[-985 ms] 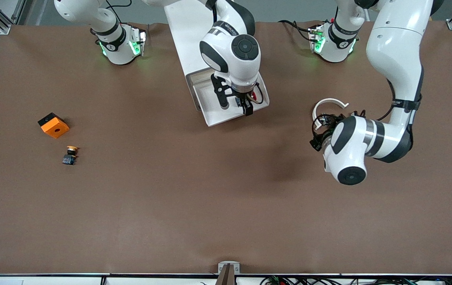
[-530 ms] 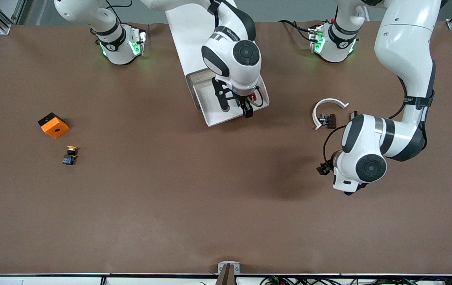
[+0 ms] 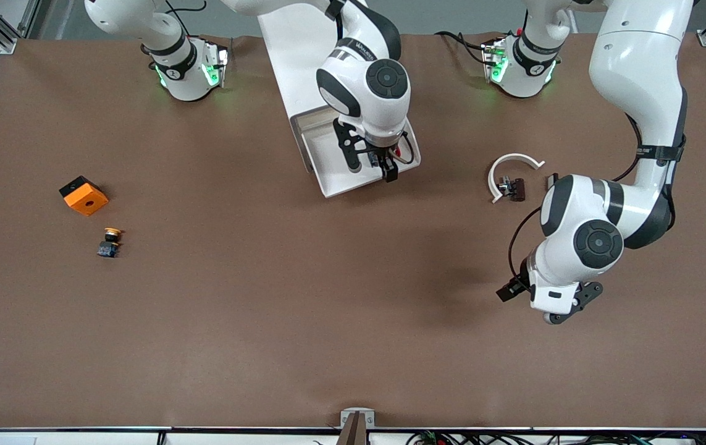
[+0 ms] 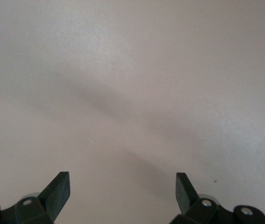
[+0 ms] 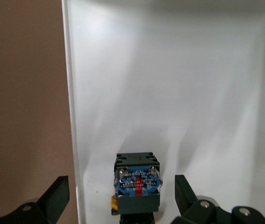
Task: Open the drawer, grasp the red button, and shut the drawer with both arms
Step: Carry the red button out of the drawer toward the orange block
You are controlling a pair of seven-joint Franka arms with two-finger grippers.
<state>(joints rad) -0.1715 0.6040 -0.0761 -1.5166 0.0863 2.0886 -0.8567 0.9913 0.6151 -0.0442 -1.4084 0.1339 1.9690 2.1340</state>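
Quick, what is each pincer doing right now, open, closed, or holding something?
Left pincer: open, empty, over bare table.
Right pincer: open, holding nothing, over the pulled-out drawer, fingers either side of the button.

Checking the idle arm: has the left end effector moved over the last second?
Yes. The left end effector has moved away from the white ring, toward the front camera; it is open over bare table.

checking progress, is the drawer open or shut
Open: the drawer is pulled out of its cabinet, the button lying inside.

Bright even overhead light, soft arm shadows on the table (image 3: 266,321), sharp focus
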